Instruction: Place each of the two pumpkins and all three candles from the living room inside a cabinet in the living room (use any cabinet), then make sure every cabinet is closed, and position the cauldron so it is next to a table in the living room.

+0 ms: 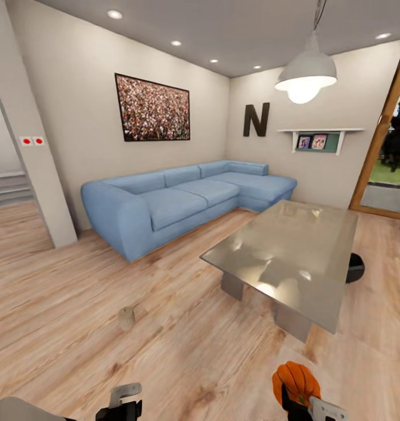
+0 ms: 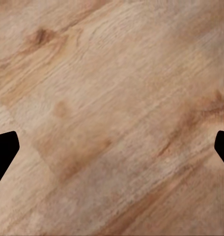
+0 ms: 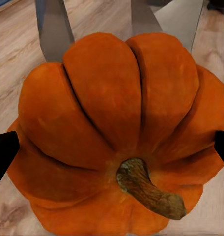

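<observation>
Right pincer [image 1: 302, 403] clamped on pumpkin [image 3: 117, 132] – carried low over floor [image 1: 182, 345], near tabletop [image 1: 288, 251] front corner. Left pincer [image 2: 112, 152] spread wide, nothing in it. Candle [image 1: 126, 318] on floor, uncollected. Black object [image 1: 355, 268] beyond tabletop's right edge – likely cauldron. Most of task left.

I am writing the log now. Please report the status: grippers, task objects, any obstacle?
Right gripper shut on pumpkin. Left gripper open, empty, over floor. One candle on floor, left of glass table. Path to candle looks free.
</observation>
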`<state>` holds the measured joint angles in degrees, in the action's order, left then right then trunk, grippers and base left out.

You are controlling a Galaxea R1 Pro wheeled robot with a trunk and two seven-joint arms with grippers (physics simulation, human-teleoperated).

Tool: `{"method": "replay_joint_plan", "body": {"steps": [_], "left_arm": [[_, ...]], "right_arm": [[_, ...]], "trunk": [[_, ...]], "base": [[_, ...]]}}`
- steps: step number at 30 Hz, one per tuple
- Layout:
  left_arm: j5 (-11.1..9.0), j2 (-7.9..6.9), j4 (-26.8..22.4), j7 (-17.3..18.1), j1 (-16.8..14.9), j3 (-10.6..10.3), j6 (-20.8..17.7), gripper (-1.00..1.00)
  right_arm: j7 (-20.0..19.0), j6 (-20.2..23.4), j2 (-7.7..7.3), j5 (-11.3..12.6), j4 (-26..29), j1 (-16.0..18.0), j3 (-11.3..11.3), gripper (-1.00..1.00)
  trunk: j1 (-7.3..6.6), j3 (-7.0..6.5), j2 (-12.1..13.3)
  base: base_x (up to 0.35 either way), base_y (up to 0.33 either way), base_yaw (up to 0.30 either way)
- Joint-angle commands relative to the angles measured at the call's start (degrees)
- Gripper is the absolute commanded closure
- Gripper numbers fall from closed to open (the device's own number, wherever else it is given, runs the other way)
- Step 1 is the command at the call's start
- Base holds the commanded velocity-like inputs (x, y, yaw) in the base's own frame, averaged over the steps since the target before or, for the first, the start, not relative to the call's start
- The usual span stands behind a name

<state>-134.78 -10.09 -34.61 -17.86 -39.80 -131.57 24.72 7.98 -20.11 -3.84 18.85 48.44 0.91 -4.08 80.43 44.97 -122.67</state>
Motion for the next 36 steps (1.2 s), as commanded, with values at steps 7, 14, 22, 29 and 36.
{"method": "replay_joint_plan", "body": {"steps": [7, 14, 22, 29, 36], "left_arm": [[-0.22, 0.15, -0.2, -0.16, -0.08, -0.31, 0.41, -1.0], [-0.22, 0.24, -0.2, -0.16, -0.06, -0.3, 0.41, -1.0], [-0.22, 0.25, -0.2, -0.24, -0.01, -0.27, 0.41, -1.0], [-0.22, 2.93, 1.83, 0.3, -0.01, -0.33, -6.39, -1.0], [-0.22, 9.66, 13.45, 0.65, 2.86, -0.16, -16.31, -1.0]], "right_arm": [[0.29, -0.28, 0.28, 0.49, -0.1, 0.05, -0.4, 1.0], [0.28, -0.28, 0.33, 0.47, -0.25, 0.05, -0.4, 1.0], [0.28, -0.36, 0.33, -0.59, -1.75, 0.05, -0.4, 1.0], [0.33, -0.31, 0.29, -0.74, -1.69, 0.05, -0.28, 1.0], [0.33, -0.33, 0.07, -0.77, -2.24, 0.05, -0.08, 1.0]], "trunk": [[-1.55, -1.44, 2.79], [-3.09, -2.96, 5.6], [-4.85, -4.72, 8.81], [-6.38, -6.27, 11.62], [-7.92, -7.82, 14.42]], "base": [[0.0, 0.0, -0.292], [-0.013, 0.0, -0.292], [-0.281, 0.0, -0.291], [-0.284, 0.0, -0.29], [-0.038, 0.0, -0.285]]}}
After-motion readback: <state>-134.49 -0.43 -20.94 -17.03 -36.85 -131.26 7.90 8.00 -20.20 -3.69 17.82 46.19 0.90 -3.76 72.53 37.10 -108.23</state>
